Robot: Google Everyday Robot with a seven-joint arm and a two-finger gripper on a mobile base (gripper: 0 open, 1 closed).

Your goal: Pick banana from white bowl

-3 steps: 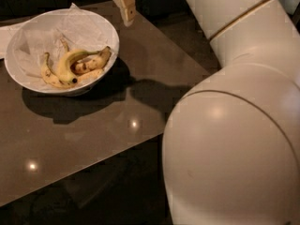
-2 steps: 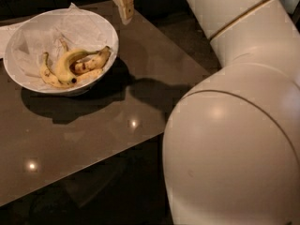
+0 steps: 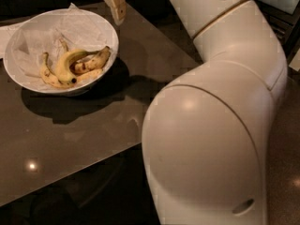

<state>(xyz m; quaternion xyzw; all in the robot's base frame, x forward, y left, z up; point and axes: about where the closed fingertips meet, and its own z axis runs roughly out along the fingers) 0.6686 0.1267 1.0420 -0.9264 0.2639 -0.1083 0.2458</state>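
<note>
Cream-white shells of the robot's arm fill the right half of the view, a thick rounded elbow in the foreground with a second segment rising toward the upper right corner. Under and behind it lies a dark, glossy brown table that reflects a few small spots of light and carries the arm's shadow.

On the far left part of the table stands the white bowl, wide and round, casting a dark shadow toward the front. Crumpled white paper lines its inside and pokes up past the far rim.

The banana lies in the bottom of the bowl on the paper, plump and greenish-yellow, curved with its black tip pointing toward the near rim. A brown-spotted banana rests just beside it on the right, touching it or nearly so. A thinner yellow banana curves along its left and under its tip.

The gripper shows only as a tan wedge at the top edge, hanging above the table just beyond the bowl's far right rim, apart from the fruit. Most of it is cut off by the frame, so I cannot tell whether it is open or closed; it appears to hold nothing.
</note>
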